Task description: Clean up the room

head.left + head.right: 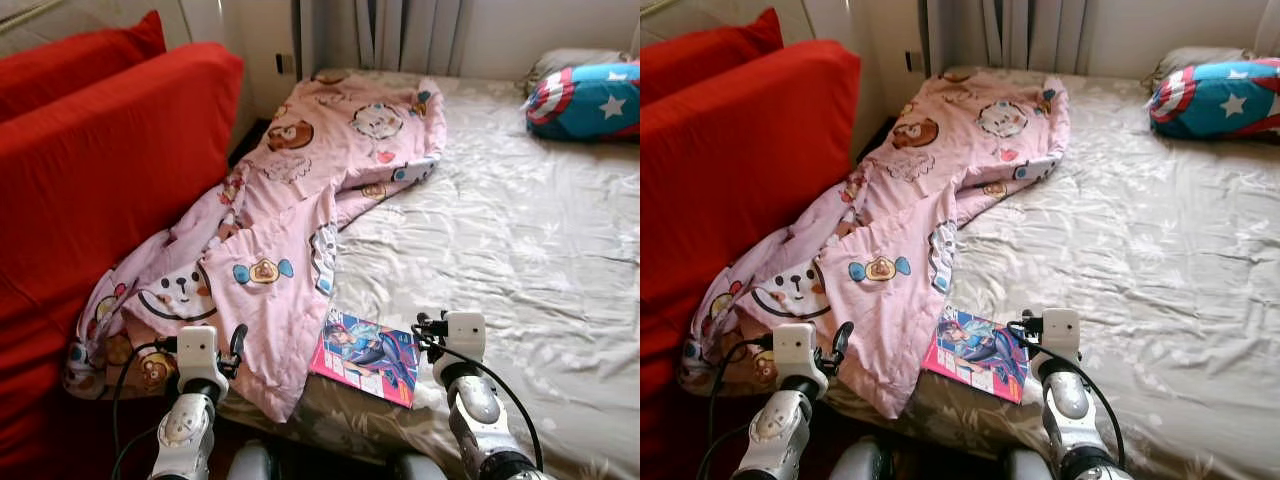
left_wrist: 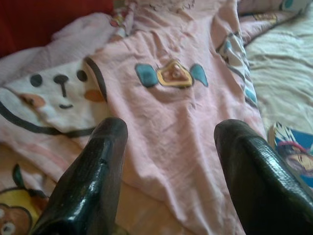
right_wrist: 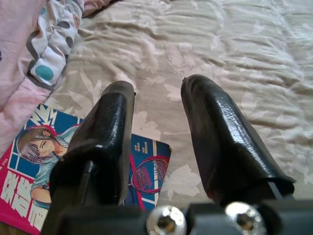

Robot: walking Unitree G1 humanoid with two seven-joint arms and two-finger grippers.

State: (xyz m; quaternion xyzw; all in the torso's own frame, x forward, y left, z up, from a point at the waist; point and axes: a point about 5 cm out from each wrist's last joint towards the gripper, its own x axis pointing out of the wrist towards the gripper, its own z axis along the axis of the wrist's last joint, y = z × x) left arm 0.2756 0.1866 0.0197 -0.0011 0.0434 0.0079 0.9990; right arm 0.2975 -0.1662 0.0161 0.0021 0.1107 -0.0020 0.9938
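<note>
A pink cartoon-print blanket (image 1: 300, 190) lies crumpled along the left side of the bed (image 1: 520, 230) and spills over its near left corner. A magazine (image 1: 368, 355) with a comic-style cover lies flat on the sheet at the bed's near edge, its left side touching the blanket. My left gripper (image 2: 168, 129) is open, hovering just above the blanket's hanging part. My right gripper (image 3: 156, 85) is open with nothing between its fingers, poised over the sheet just past the magazine's right corner (image 3: 146, 161).
A red sofa (image 1: 100, 170) with a red cushion (image 1: 80, 55) stands tight against the bed's left side. A blue, red and white star pillow (image 1: 590, 100) rests at the bed's far right. Curtains (image 1: 400, 30) hang behind the bed.
</note>
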